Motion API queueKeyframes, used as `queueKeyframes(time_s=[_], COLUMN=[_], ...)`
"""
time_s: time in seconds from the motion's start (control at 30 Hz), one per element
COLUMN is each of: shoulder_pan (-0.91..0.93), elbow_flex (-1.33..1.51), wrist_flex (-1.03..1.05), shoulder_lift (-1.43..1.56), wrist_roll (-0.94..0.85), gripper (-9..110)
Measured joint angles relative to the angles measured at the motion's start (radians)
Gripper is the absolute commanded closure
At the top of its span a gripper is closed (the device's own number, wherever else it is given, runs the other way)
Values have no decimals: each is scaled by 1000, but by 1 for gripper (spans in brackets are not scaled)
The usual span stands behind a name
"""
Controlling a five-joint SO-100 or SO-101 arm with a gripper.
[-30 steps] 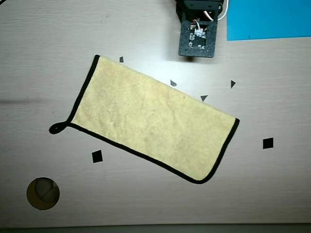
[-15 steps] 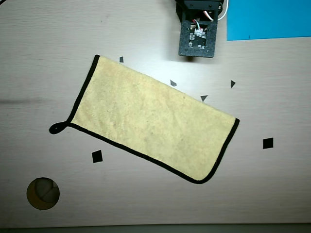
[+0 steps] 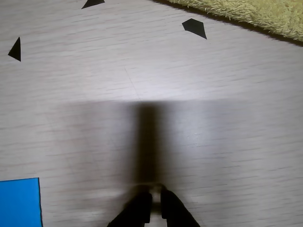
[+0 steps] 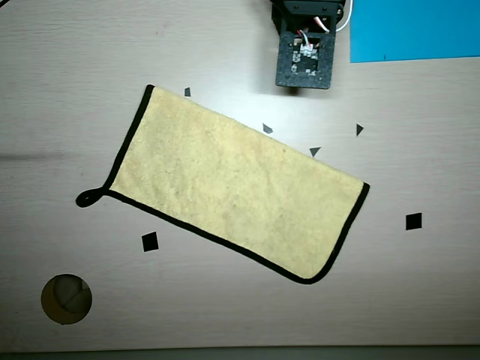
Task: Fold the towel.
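Note:
A yellow towel [image 4: 232, 184] with black edging lies flat and slanted across the middle of the table, with a small black loop [image 4: 86, 199] at its left corner. In the wrist view only its fluffy edge [image 3: 265, 14] shows at the top right. My gripper [image 3: 155, 193] enters that view from the bottom edge. Its two dark fingers are close together with nothing between them, above bare table and well short of the towel. In the overhead view the arm [image 4: 304, 52] sits at the top centre, above the towel's upper edge, and hides the fingertips.
Small black tape marks surround the towel, among them a square [image 4: 150, 241] below left, a square [image 4: 413, 221] at right and triangles [image 4: 314, 151] along the upper edge. A blue sheet [image 4: 412, 30] lies at top right. A round hole [image 4: 66, 298] is at bottom left.

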Motion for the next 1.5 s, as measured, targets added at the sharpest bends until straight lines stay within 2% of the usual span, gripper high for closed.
queueKeyframes(time_s=[0.9, 1.07, 1.5], shoulder_pan=[-51, -58, 201], elbow_flex=[0, 0, -8], wrist_flex=[0, 0, -71], shoulder_lift=[-3, 0, 0], wrist_roll=[9, 135, 417], gripper=[101, 101, 101])
